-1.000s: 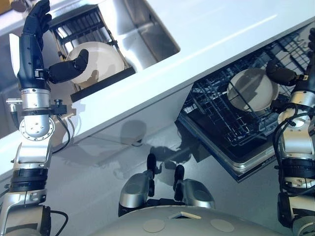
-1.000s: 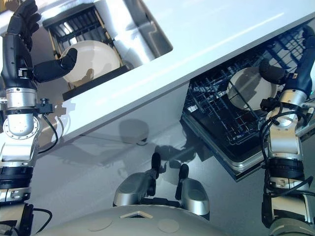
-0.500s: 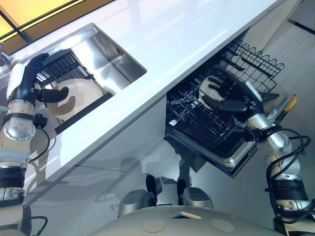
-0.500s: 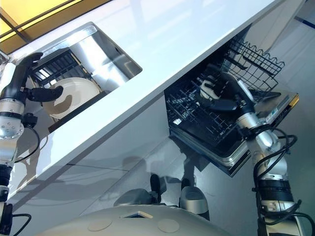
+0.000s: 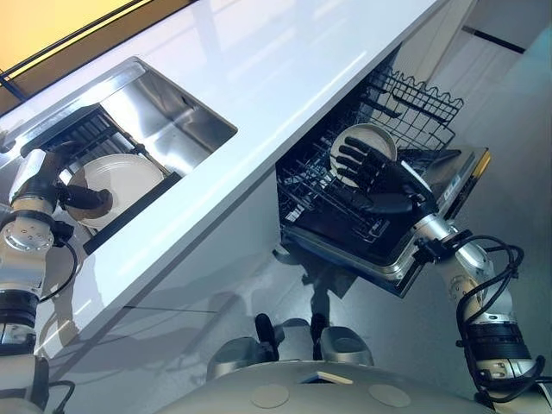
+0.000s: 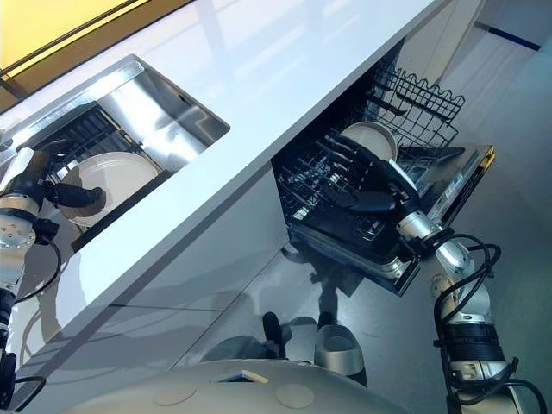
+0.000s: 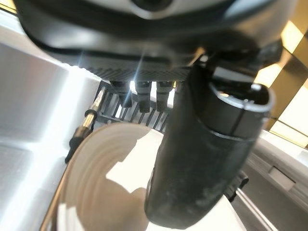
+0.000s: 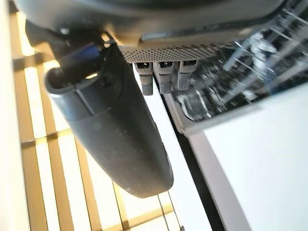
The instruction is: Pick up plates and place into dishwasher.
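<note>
A cream plate [image 5: 125,172] lies flat in the dark dish rack [image 5: 82,134] inside the steel sink [image 5: 168,121]. My left hand [image 5: 43,177] is at that plate's left rim, its thumb [image 7: 207,159] lying across the plate's face [image 7: 106,192] and its fingers straight. A second cream plate [image 5: 373,136] stands in the pulled-out lower dishwasher rack [image 5: 319,194]. Just in front of this plate is my right hand [image 5: 384,183], open with fingers spread and holding nothing. In the right wrist view its straight fingers [image 8: 161,77] point toward the rack wires.
A long white countertop [image 5: 259,95] runs diagonally between sink and dishwasher. A black wire upper basket [image 5: 418,95] sticks out behind the plate. The open dishwasher door [image 5: 448,203] lies below my right forearm. Grey floor [image 5: 259,276] is beneath.
The camera has swung right and the whole scene has shifted. My right hand has come round in front of the dishwasher plate with its fingers spread. My left hand has sunk to the sink plate's rim.
</note>
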Available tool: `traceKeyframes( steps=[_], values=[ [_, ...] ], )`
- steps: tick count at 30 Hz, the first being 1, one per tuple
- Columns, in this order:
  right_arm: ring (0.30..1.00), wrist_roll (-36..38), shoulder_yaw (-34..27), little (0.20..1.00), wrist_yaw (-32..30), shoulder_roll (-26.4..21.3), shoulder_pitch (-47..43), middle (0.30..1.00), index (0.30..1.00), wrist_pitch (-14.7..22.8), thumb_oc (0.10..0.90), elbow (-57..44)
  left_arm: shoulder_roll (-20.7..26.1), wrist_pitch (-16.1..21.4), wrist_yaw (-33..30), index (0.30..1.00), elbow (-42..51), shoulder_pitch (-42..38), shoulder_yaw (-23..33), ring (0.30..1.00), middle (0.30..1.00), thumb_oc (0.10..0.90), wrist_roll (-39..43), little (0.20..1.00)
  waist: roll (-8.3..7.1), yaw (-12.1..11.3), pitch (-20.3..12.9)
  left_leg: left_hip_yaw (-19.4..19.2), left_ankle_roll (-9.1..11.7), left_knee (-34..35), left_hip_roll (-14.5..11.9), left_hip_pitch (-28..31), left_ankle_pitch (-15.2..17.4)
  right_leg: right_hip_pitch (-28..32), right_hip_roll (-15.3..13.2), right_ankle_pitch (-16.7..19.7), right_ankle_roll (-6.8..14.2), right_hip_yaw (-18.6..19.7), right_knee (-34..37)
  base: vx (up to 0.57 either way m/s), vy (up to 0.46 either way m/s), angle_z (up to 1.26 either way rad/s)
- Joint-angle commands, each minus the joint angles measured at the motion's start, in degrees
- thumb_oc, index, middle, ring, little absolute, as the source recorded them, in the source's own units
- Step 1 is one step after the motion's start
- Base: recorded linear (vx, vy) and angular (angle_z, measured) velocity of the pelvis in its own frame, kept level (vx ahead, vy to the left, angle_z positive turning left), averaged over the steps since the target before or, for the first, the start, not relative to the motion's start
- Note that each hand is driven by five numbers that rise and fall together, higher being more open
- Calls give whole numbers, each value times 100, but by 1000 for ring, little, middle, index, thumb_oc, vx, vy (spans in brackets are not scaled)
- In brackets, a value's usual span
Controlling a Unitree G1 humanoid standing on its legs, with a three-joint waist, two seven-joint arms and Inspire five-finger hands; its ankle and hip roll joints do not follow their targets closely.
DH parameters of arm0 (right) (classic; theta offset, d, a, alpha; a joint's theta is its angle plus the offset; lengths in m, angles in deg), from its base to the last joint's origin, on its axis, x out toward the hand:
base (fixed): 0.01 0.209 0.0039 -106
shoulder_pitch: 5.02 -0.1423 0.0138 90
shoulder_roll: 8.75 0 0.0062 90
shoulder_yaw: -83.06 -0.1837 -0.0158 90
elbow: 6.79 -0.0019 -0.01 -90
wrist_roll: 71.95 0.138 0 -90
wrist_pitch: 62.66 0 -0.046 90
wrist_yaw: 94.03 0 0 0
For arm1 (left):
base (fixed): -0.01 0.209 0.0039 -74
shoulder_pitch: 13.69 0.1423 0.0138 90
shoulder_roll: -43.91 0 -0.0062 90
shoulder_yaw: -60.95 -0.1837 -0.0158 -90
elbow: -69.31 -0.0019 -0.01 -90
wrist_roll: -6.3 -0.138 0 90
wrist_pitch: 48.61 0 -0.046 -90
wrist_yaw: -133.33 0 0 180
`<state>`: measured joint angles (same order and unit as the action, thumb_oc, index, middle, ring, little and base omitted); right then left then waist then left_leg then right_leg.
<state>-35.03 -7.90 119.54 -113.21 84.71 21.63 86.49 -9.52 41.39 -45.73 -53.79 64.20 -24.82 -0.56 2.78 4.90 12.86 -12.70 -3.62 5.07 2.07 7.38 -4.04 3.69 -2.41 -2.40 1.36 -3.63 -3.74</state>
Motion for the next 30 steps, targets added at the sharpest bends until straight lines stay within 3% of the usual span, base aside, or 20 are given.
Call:
traceKeyframes(
  steps=[1,8,13,14,15,17,18,19,30],
  values=[
    [900,120,252,900,505,-89,-169,900,900,102,800,-538,808,61,-41,900,-242,-967,-103,900,900,800,-59,900,85,38,-513,89,-149,-488,412,-57,990,-563,-312,26,746,-105,-637,35,57,-12],
    [900,160,623,900,402,-295,-65,900,900,-149,800,-577,1119,-494,860,900,-672,-1532,-559,900,900,800,5,900,131,106,-404,78,-149,-541,431,-145,986,-658,-304,54,764,-25,-589,35,50,-6],
    [900,254,686,900,365,-377,83,900,900,-322,800,-795,1458,-873,2098,900,-972,-1649,-714,900,900,800,578,900,211,156,-312,43,-139,-561,435,-197,980,-694,-285,72,785,15,-458,14,27,-5],
    [900,283,684,900,337,-387,131,900,900,-318,800,-857,1513,-968,2326,862,-968,-1587,-674,862,862,756,830,856,223,153,-284,38,-137,-572,435,-212,978,-706,-284,86,794,19,-435,-12,-4,-8],
    [900,303,682,900,312,-387,159,900,900,-319,800,-897,1532,-955,2446,662,-967,-1528,-637,662,662,523,953,623,231,150,-269,38,-139,-584,434,-226,979,-713,-283,89,796,18,-422,-20,-14,-8],
    [900,302,645,900,277,-363,218,900,900,-310,800,-962,1546,-993,2718,526,-902,-1365,-513,526,526,364,1306,464,249,132,-236,46,-142,-607,435,-254,981,-728,-283,90,802,11,-402,-9,-9,-3],
    [900,303,637,900,244,-356,235,900,900,-296,800,-990,1535,-943,2793,382,-872,-1280,-457,382,382,196,1422,296,255,122,-220,57,-140,-618,438,-265,979,-731,-283,90,801,0,-396,0,0,0],
    [900,316,625,900,228,-353,255,900,900,-292,800,-1014,1513,-916,2876,300,-817,-1189,-397,300,300,100,1589,200,258,109,-216,69,-137,-620,441,-272,978,-733,-282,90,802,-15,-384,-23,-34,-3],
    [900,323,625,900,150,-138,339,900,900,-175,800,-882,1261,-571,2423,300,-212,-956,-102,300,300,100,2252,200,209,-6,-344,178,-92,-595,417,-249,942,-564,-242,29,748,-144,-245,-11,-71,-1]
  ],
)
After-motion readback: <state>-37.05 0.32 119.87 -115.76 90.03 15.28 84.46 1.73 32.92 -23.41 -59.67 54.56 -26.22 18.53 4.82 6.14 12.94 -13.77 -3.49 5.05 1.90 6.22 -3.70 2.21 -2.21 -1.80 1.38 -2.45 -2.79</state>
